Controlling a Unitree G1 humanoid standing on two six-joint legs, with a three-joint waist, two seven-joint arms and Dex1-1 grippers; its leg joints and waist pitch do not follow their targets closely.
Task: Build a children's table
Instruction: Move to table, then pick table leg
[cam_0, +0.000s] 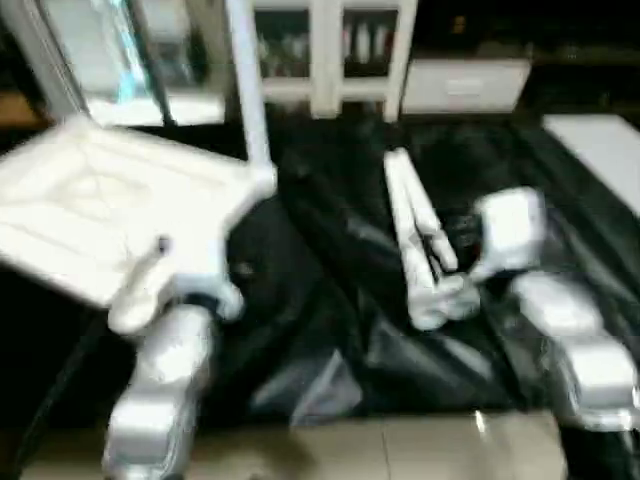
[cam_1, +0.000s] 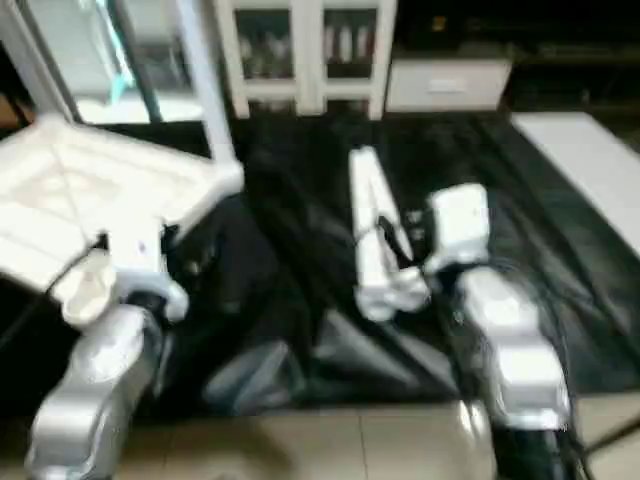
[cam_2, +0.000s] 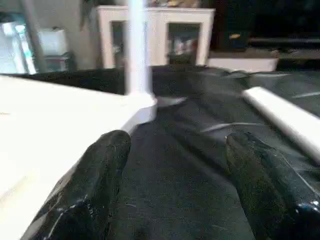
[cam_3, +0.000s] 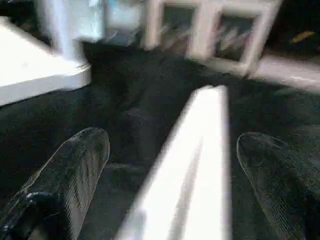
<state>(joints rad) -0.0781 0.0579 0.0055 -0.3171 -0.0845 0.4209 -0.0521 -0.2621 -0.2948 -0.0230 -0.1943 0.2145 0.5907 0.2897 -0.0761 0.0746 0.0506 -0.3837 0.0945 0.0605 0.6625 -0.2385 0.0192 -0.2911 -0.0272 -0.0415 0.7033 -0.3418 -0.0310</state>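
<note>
Silver forearms (cam_0: 160, 390) reach forward from the near edge, over a strip of pale floor tiles (cam_0: 400, 450) and onto a black plastic sheet (cam_0: 330, 280) that covers the work area. On the sheet, toward the robot's left, lies the white tabletop (cam_0: 100, 210), underside up so its ribs show, and one white leg (cam_0: 248, 80) stands upright in the tabletop's far corner socket. To the right of the tabletop, well apart from it, loose legs (cam_0: 415, 235) lie bundled side by side on the sheet, pointing away from the robot. The left gripper (cam_2: 170, 185) sits at the tabletop's near edge with its black fingers (cam_2: 95, 180) spread fairly wide and nothing between them; one finger is just beside the tabletop's rim and the other hangs over the bare sheet. The right gripper (cam_3: 170, 185) hovers over the near end of the loose legs, right of the tabletop, its fingers opened very wide on either side of two legs without closing on them. Beyond the tabletop, past the far edge of the sheet, stands a white cabinet (cam_0: 330, 50) with glass doors.
</note>
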